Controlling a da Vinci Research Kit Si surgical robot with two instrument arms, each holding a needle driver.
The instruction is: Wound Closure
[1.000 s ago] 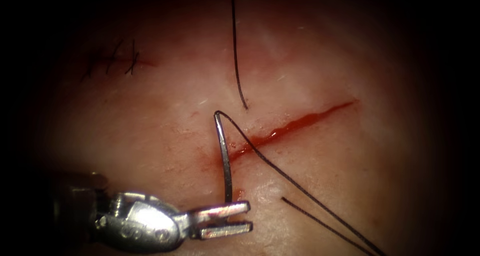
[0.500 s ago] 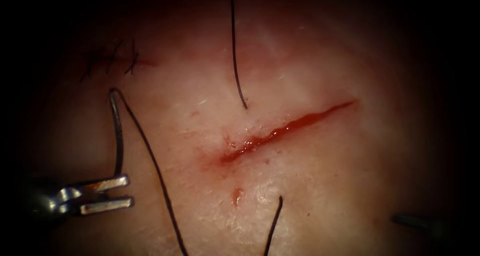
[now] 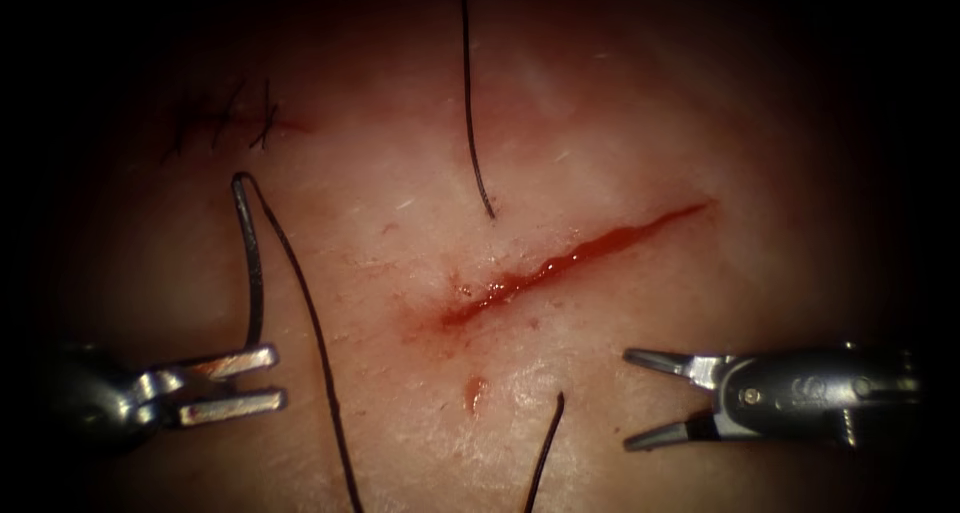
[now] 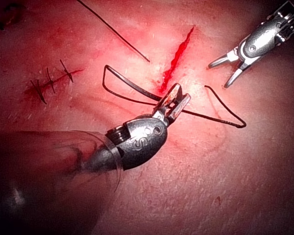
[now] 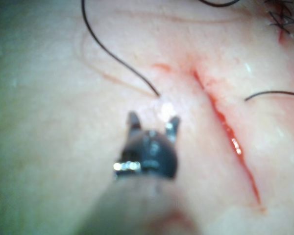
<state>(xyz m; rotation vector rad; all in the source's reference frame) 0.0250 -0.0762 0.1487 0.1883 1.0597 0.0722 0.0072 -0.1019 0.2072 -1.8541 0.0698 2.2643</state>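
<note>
The tissue has a red cut running diagonally. My left tool is to the left of the cut's low end, shut on the curved needle near its pointed end. The needle rises clear of the tissue, and black thread trails down from its top end. In the left wrist view the needle crosses the left tool beside the cut. My right tool is below the cut at the right, open and holding nothing; it is also seen as the right tool over bare tissue.
An older stitched wound lies at the far upper left. One loose thread end hangs down from the top to just above the cut. Another thread end lies below the cut beside a small red fluid spot.
My left tool carried the needle leftwards away from the cut's low end, and the thread followed. The right tool came in from the right with its jaws open.
</note>
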